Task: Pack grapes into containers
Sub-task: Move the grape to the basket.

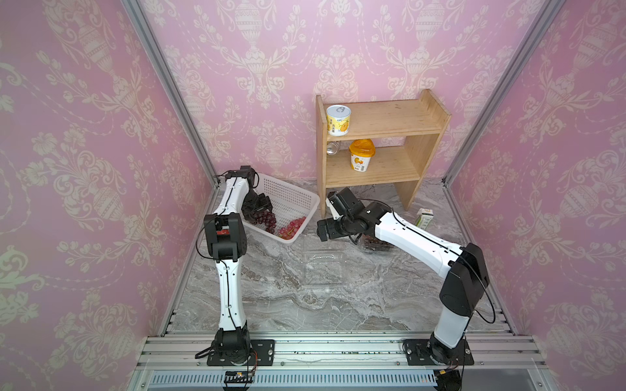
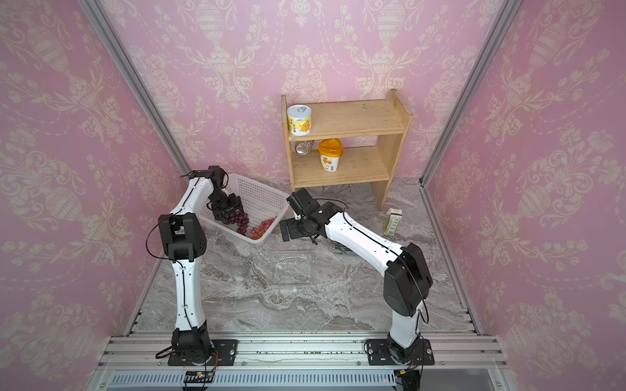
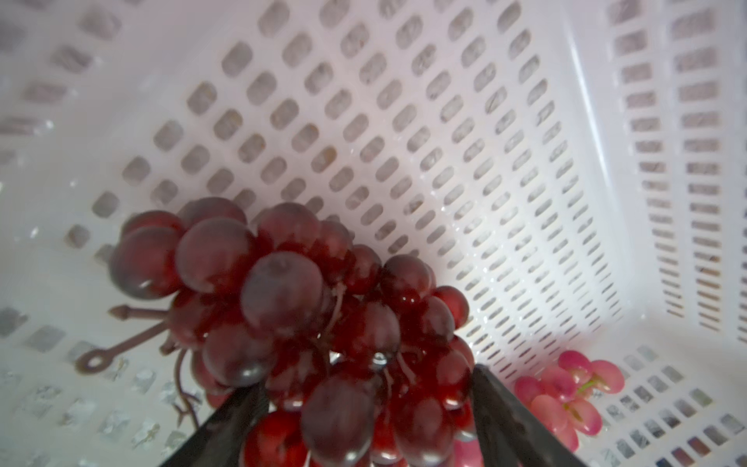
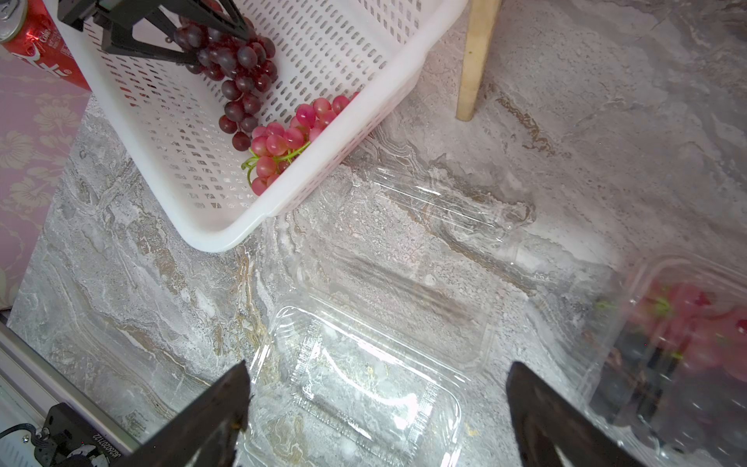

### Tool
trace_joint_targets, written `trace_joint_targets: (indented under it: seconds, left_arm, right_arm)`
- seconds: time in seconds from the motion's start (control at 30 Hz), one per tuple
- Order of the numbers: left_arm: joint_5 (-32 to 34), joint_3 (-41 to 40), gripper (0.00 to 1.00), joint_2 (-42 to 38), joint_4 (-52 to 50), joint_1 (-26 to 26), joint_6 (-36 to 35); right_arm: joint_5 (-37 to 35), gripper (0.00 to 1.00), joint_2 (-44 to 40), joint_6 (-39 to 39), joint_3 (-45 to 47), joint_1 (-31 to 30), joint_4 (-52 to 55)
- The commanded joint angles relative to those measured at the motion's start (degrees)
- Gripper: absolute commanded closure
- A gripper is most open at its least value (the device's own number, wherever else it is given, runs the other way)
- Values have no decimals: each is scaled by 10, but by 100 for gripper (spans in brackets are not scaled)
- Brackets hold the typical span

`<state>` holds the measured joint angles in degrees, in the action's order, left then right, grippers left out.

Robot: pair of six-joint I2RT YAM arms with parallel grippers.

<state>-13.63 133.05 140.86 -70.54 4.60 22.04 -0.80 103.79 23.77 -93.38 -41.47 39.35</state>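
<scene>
2 bunches of grapes are in the white basket (image 1: 294, 194), which sits at the back of the gray table (image 1: 288, 304), on the robot's left side. The dark bunch (image 3: 283, 299) is between the open black fingers (image 3: 226, 420) of the left gripper (image 3: 368, 380). The fingers are on 2 sides of it, but this gripper is not closed on the bunch. In the right wrist view the dark bunch lies in the basket in a long string. Its lowest grapes are just beside the pink bunch (image 4: 291, 137). It is hard to tell if those lowest grapes touch the basket floor. The pink bunch lies on the basket floor, against the wall closest to the boxes, and its green stems show.

The right gripper (image 4: 376, 366) is wide open and holds nothing. It hangs over the empty box (image 4: 355, 408). This box is clear and lies open on the middle of the table, just in front of the basket. The other box (image 4: 646, 404) is also clear and sits just beside the empty box, on the robot's right side. Some pink grapes (image 4: 687, 319) are inside it, but they look blurry. In both top views the right arm hides most of this box.

A wooden shelf (image 1: 386, 125) stands at the back wall with 2 yellow tubs (image 1: 338, 120) on it. A small carton (image 1: 424, 217) stands on the table near the shelf.
</scene>
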Motion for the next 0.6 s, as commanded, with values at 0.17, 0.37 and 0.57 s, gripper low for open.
trace_joint_targets:
  seconds: [0.17,0.37,0.57]
  left_arm:
    - [-48,65,22,18,72,-36,28]
    - [-21,80,20,-4,62,-49,21]
    - [32,45,18,-47,18,-33,8]
  right_arm:
    - [-1,0,-27,5,25,9,-5]
    - [2,0,-26,4,26,12,-5]
    - [8,0,-26,2,31,14,-9]
